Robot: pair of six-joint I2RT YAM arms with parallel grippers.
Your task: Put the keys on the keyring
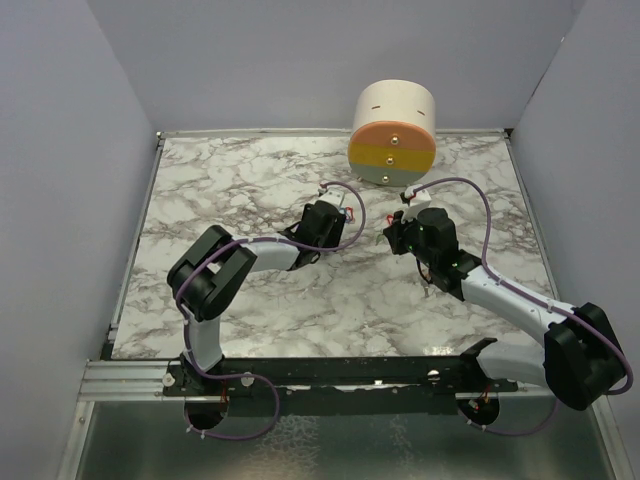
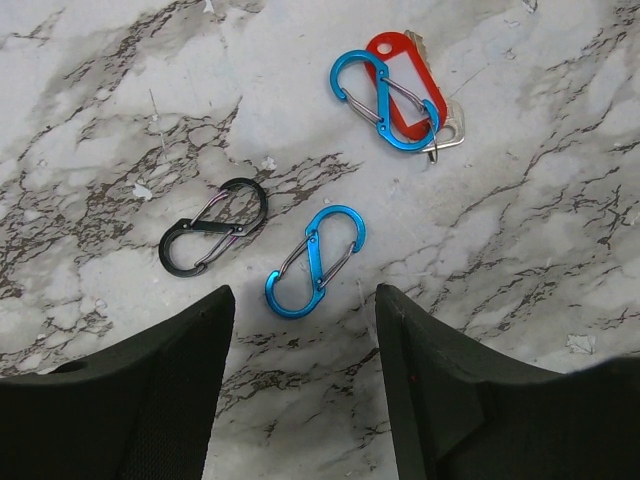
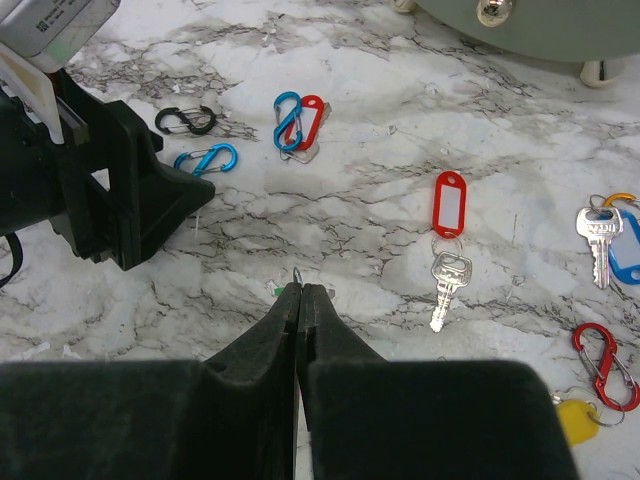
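Well, my left hand (image 2: 305, 305) is released. Its two fingers (image 2: 150, 390) stand apart above the marble surface (image 2: 540, 290), and nothing is between them. Just in front of them lies a blue clip (image 2: 316, 262). A black clip (image 2: 213, 240) lies to its left in my left wrist view, near it but not touching. Further away a second blue clip (image 2: 385, 100) lies across a red tag (image 2: 392, 52), and a half-hidden key (image 2: 455, 120) comes out from under them on the right side.

My right hand (image 3: 302, 292) is clenched, its fingers pressed together with no gap. A tiny metal loop (image 3: 297, 272) shows just at their tip. It is gripped, not lying on the surface there.

To the right of this hand a silver key (image 3: 448, 285) lies flat, with a second red tag (image 3: 450, 203) just above it. A small ring seems to join them. At the right edge of that view another key (image 3: 600, 235) lies against a blue tag (image 3: 625, 262). Lower on that side are a red clip (image 3: 605, 365) and a yellow tag (image 3: 575, 420).

From above, a round container (image 1: 393, 130) with coloured bands stands at the far edge of the surface. Both my hands are in front of it, a little apart from each other.
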